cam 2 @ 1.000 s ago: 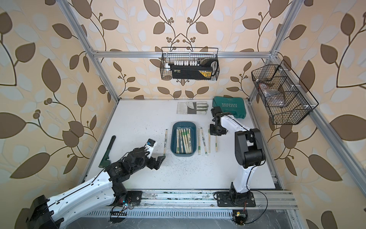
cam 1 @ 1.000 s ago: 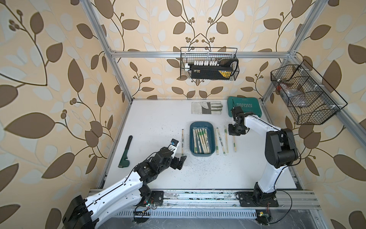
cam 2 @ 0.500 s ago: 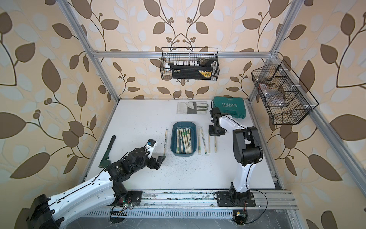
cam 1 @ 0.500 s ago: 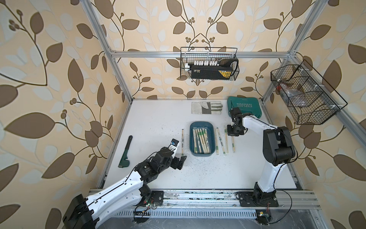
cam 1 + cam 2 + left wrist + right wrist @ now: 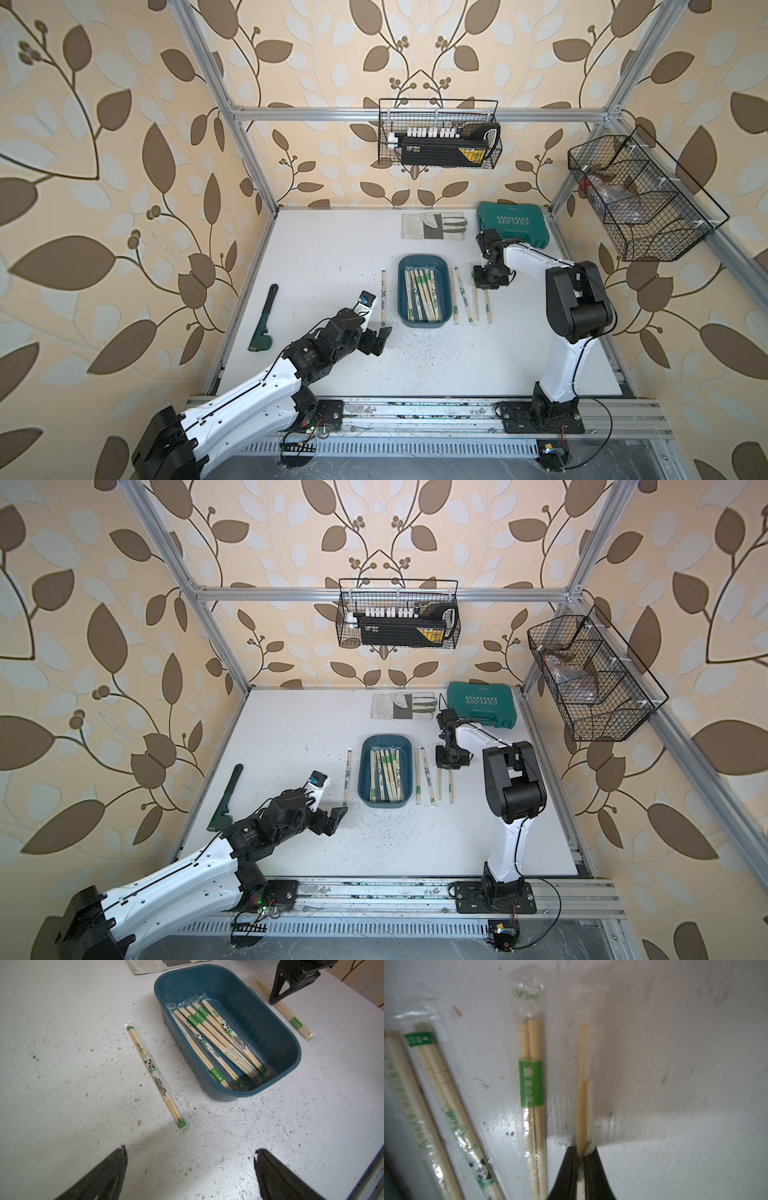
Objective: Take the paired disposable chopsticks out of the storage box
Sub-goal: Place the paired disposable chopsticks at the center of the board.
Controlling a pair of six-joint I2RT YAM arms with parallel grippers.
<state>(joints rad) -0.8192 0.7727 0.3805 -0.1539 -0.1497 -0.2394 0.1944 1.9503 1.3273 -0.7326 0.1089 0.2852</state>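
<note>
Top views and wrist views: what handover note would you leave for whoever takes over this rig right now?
Left gripper: open, empty, hovering near the dark teal plastic storage box.
Right gripper: shut on one sleeved pale-wood chopstick pair, low over the white table right of the box.
Done: three pairs lie right of the box, a lone pair left of it.
Left: several pairs in the box; release the held one, then keep going.
</note>
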